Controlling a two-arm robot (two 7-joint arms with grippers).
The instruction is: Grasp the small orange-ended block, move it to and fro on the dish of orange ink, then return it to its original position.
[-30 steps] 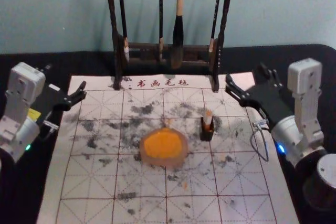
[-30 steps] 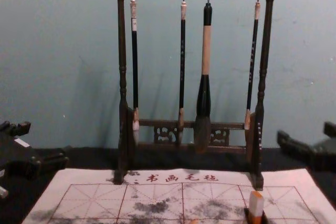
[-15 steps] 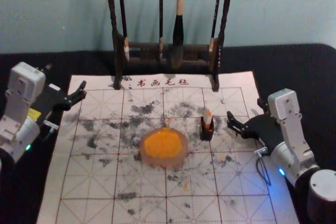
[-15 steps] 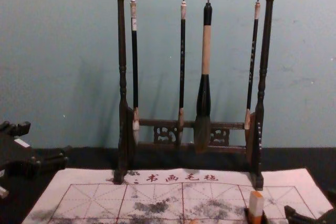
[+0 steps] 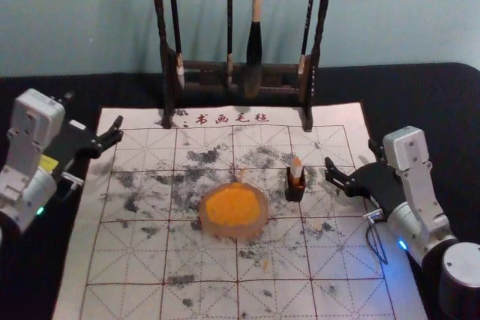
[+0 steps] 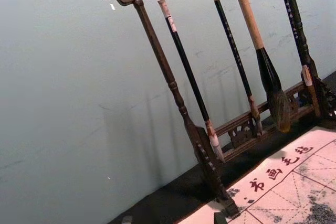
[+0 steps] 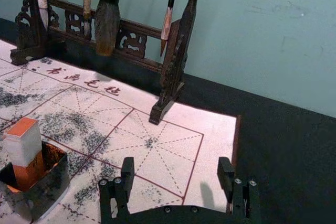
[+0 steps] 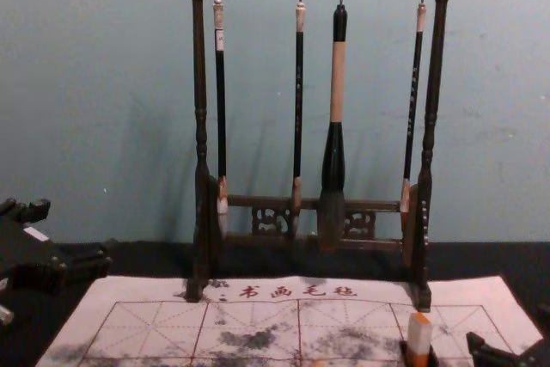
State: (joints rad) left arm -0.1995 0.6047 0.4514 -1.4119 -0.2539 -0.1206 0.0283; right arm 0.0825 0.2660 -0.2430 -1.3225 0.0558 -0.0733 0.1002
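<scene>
Right gripper: (image 5: pixel 351 155) over on the right side of the mat, a bit to the right of the cup and not touching it. Released, I'd say: the wrist view has the two fingers well apart and nothing between them.
Left gripper: (image 5: pixel 94 109) just hanging out by the mat's far left corner, fingers spread too, nothing in them.
Block: (image 5: pixel 297 168) standing pretty much upright in the cup. Orange top, white middle, orange again lower down.
Cup: (image 5: pixel 295 191) little dark thing on the mat, to the right of the dish and slightly farther back, with orange smears inside.
Dish: (image 5: pixel 259 231) sits around mid-mat, orange ink (image 5: pixel 231 206) spread across it.
Mat: (image 5: pixel 112 260) pale with a red grid and loads of dark blotches, lying on a black cloth (image 5: pixel 420 95).
Rack: (image 5: pixel 163 50) dark wood, at the far edge of the mat, four brushes (image 8: pixel 338 83) dangling off it.
</scene>
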